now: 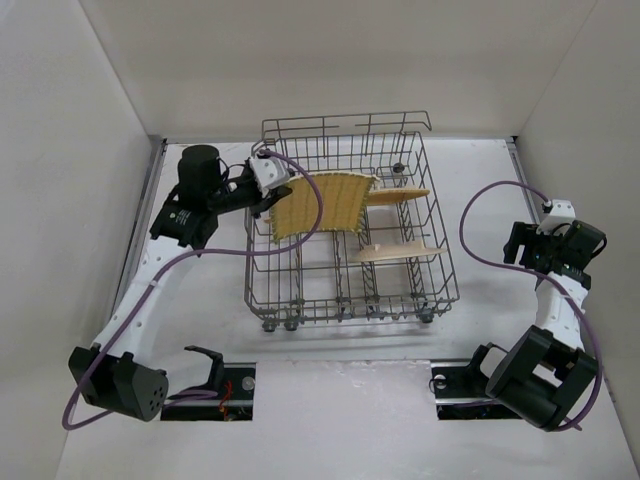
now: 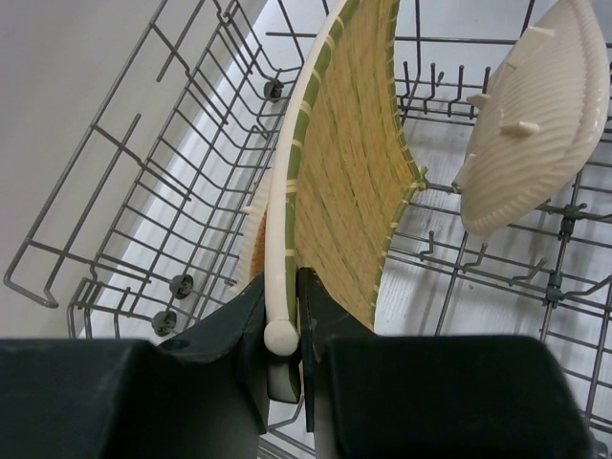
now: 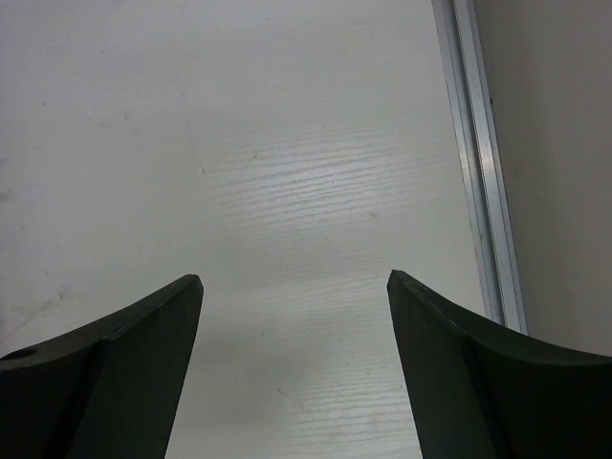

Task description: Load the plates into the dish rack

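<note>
White table point(image 3: 287, 143) lay under the right gripper point(image 3: 295, 296), jaws wide apart and empty, well apart from the dish rack point(image 1: 350, 312). Left gripper point(image 2: 284, 316) was clamped on the yellow plate point(image 2: 354, 163) rim, the plate tilted inside the rack; two more plates point(image 1: 398, 253) stood beyond.

arms point(image 1: 135, 300): white links, black joints | cables point(image 1: 463, 230): purple | right gripper point(image 3: 295, 277): dark wedge fingers

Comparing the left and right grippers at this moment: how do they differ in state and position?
The left gripper is shut on the rim of a yellow plate; the right gripper is open and holds nothing. The left gripper is at the dish rack, holding the plate over its wires; the right gripper is off to the rack's right side, above bare table. Both have dark fingers.
</note>
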Controlling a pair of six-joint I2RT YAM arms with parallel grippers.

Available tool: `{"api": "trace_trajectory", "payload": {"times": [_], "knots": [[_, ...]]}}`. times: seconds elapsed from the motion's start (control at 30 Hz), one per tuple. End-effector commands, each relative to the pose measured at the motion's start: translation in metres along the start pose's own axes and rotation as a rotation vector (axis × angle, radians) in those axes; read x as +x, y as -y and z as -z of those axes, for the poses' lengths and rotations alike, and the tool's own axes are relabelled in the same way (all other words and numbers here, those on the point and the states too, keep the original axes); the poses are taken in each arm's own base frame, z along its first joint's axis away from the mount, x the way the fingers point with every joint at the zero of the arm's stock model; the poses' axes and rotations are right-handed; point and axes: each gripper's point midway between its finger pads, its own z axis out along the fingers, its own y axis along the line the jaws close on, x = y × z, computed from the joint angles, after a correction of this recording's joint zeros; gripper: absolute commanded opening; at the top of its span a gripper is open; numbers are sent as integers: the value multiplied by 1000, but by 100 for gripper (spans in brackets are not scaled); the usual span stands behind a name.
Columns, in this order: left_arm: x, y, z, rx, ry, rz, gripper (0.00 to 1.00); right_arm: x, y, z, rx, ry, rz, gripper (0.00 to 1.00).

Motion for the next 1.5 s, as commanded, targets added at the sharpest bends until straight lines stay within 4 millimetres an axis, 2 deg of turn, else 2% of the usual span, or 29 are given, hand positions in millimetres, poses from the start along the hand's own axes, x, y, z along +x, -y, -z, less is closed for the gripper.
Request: {"api": "trace_trajectory", "payload": {"times": [0.0, 0.47, 0.8, 0.93, 1.33, 1.47], "knots": [[-23, -11, 3, 10, 122, -82, 6, -24, 3, 3, 13, 51, 19, 84], [13, -21, -1, 40, 128, -38, 6, -23, -1, 3, -30, 26, 14, 91], [4, -19, -3, 54, 156, -68, 5, -23, -1, 5, -28, 42, 12, 91], [6, -14, 1, 53, 154, -65, 5, -23, -1, 5, -25, 46, 17, 91], [-11, 10, 14, 42, 178, -107, 5, -22, -2, 5, -22, 43, 34, 90], [-11, 13, 16, 35, 175, -109, 5, -21, -2, 4, -21, 41, 33, 90]]}}
